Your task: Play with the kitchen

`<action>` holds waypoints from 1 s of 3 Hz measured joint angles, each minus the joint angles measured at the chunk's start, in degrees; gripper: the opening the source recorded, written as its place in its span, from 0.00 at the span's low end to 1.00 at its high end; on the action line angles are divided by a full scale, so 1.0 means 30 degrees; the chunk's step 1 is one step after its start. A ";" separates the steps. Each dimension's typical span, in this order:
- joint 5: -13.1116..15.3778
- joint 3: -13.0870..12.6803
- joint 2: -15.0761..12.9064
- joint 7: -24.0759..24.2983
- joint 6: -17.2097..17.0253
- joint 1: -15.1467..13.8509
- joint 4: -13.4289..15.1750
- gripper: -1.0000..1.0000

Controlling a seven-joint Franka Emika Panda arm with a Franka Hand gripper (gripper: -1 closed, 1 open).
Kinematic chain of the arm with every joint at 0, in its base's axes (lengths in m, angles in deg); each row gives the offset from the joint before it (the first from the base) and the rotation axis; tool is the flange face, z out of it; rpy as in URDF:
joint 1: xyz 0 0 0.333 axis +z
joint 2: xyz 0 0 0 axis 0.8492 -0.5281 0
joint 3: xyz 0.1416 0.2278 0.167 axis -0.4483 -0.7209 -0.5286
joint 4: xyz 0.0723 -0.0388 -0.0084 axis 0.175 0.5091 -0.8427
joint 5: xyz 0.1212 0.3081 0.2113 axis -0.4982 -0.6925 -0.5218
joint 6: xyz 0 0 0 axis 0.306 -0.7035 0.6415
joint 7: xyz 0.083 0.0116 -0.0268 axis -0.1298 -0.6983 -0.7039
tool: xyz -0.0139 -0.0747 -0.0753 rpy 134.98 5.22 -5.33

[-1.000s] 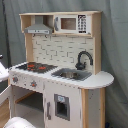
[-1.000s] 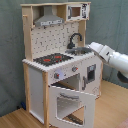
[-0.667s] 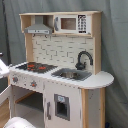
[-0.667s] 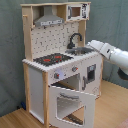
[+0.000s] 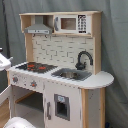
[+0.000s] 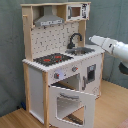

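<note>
Pale-wood kitchen [image 5: 62, 75], oven door [image 6: 70, 102] visibly down only in the second exterior view (hand's grip indiscernible).

No readable text, brand, number or sign in either exterior view. The microwave keypad [image 5: 82, 23] on the kitchen [image 5: 60, 65] shows only small dark button marks, none legible; the knobs [image 6: 74, 69] bear no legible markings.

Kitchen [image 5: 65, 75] frame: pale matt wood with smooth white panels. On it, hob [image 5: 36, 66] glossy black, sink [image 6: 82, 50] grey and metallic-looking, faucet [image 5: 83, 59] smooth black. Arm [image 6: 111, 48] beside it: glossy white casing.
</note>
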 joint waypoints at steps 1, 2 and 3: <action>-0.0002 0.0610 -0.0268 -0.1771 0.0711 -0.0075 -0.0245 1.00; -0.0001 0.1019 -0.0732 -0.3429 0.1356 -0.0253 -0.0741 1.00; 0.0000 0.1294 -0.1361 -0.4999 0.1895 -0.0618 -0.1450 1.00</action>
